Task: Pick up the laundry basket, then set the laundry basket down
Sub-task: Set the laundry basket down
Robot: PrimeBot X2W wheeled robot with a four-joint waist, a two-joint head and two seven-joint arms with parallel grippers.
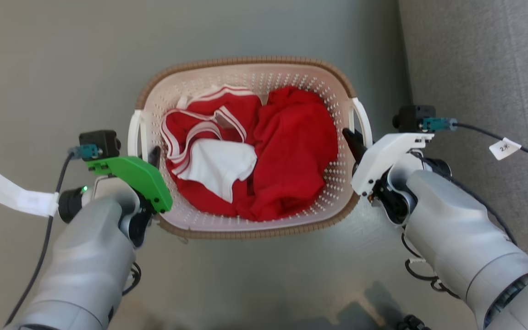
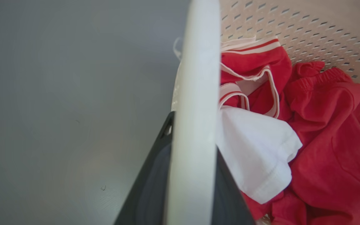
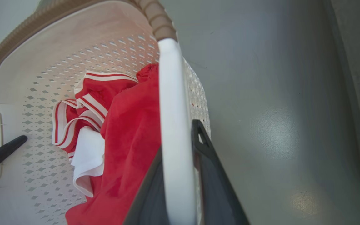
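The laundry basket (image 1: 245,60), cream perforated plastic with a brown woven-look rim, is in the middle of the head view over the grey floor. Red clothes (image 1: 291,151) and a white cloth (image 1: 220,165) lie in it. My left gripper (image 1: 147,153) is shut on the basket's left white handle (image 2: 195,93), with one dark finger (image 2: 155,175) on each side of the bar. My right gripper (image 1: 358,142) is likewise shut on the right handle (image 3: 170,93), its outer finger (image 3: 208,162) pressed against the bar. I cannot tell whether the basket rests on the floor or hangs above it.
A grey fabric-covered surface (image 1: 484,68) runs along the right, close to my right arm. A cable with a paper tag (image 1: 504,147) trails from the right wrist and a white tag (image 1: 16,195) hangs from the left one. Grey floor (image 1: 62,68) surrounds the basket.
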